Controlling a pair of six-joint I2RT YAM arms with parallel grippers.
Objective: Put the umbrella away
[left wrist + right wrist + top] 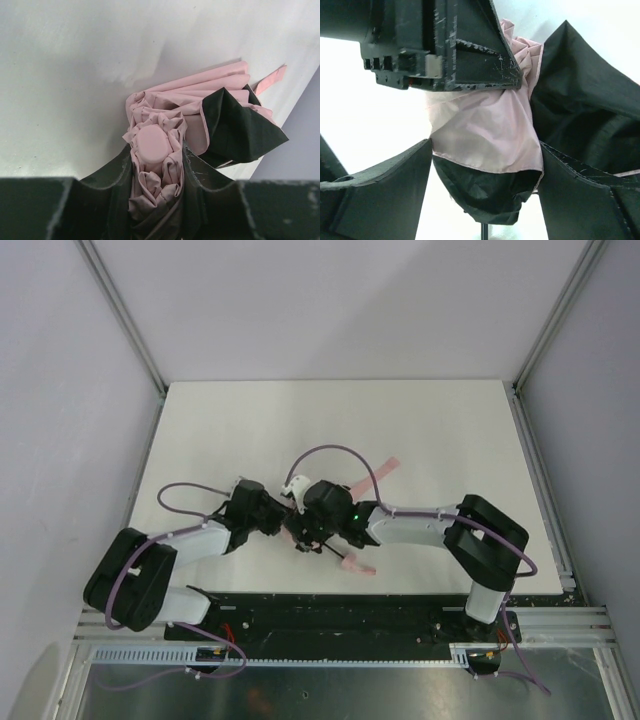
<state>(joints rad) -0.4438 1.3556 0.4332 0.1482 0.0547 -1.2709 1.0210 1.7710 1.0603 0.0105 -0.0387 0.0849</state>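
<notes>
Umbrella [200,100] lies on the worktop [450,440]. We reckon it's light and floppy, so grab the stiff core. Left pincer [156,152] clamps its bunched end; right pincer [485,150] straddles fabric, not squeezing.

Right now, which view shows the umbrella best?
Left wrist: the umbrella shows pink folds, end cap and dark lining, clamped in the left tool. Right wrist crops to fabric; top external hides most under the arms.

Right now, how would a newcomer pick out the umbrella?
On the white table, look toward the near edge, at centre. The umbrella is the crumpled bundle between the left hand and right hand: the only pale pink fabric there.
</notes>
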